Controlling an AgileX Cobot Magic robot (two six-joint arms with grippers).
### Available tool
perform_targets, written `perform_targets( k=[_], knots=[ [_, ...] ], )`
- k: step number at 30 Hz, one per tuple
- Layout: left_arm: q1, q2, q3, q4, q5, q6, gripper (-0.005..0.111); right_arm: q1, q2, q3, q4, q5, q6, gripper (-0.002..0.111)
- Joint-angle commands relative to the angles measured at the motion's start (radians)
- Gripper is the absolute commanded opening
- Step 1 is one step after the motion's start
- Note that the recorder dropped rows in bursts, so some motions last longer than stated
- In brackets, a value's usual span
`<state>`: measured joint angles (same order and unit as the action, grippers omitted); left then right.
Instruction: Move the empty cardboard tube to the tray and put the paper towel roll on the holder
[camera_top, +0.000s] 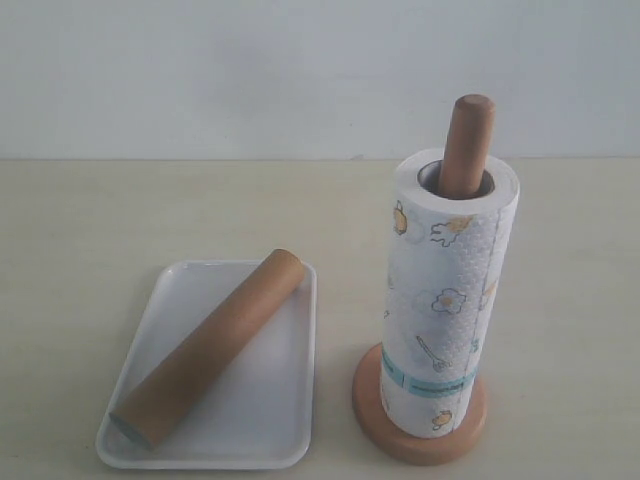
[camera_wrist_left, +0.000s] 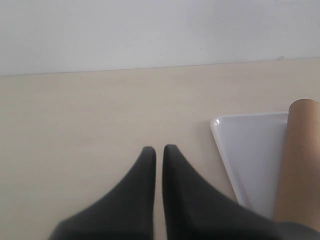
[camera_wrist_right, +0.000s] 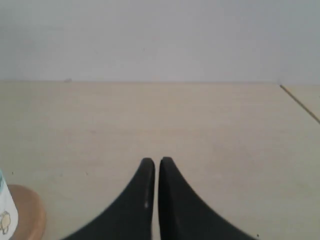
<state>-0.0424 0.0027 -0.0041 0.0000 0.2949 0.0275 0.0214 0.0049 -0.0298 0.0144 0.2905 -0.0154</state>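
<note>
The brown cardboard tube (camera_top: 210, 345) lies slantwise in the white tray (camera_top: 275, 415) at the left of the exterior view. The paper towel roll (camera_top: 445, 300) stands upright around the dowel of the wooden holder (camera_top: 466, 140), resting on its round base (camera_top: 372, 405). No arm shows in the exterior view. My left gripper (camera_wrist_left: 158, 150) is shut over bare table, with the tray (camera_wrist_left: 250, 150) and the tube (camera_wrist_left: 299, 160) off to its side. My right gripper (camera_wrist_right: 154, 162) is shut over bare table, with the holder's base (camera_wrist_right: 30, 210) and a sliver of the roll (camera_wrist_right: 5, 215) at the frame's edge.
A light wooden table (camera_top: 100, 220) runs back to a pale wall (camera_top: 250, 70). In the right wrist view a seam or table edge (camera_wrist_right: 300, 102) shows at the far side.
</note>
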Motion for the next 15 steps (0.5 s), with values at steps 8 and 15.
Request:
perform_targets(
  k=[8,15],
  knots=[
    [0.002,-0.003,0.004,-0.010,0.000,-0.007,0.005,-0.006,-0.005,0.030,0.003,0.075,0.113,0.003],
    [0.002,-0.003,0.004,-0.010,0.000,-0.007,0.005,-0.006,-0.005,0.030,0.004,0.075,0.170,0.003]
  ],
)
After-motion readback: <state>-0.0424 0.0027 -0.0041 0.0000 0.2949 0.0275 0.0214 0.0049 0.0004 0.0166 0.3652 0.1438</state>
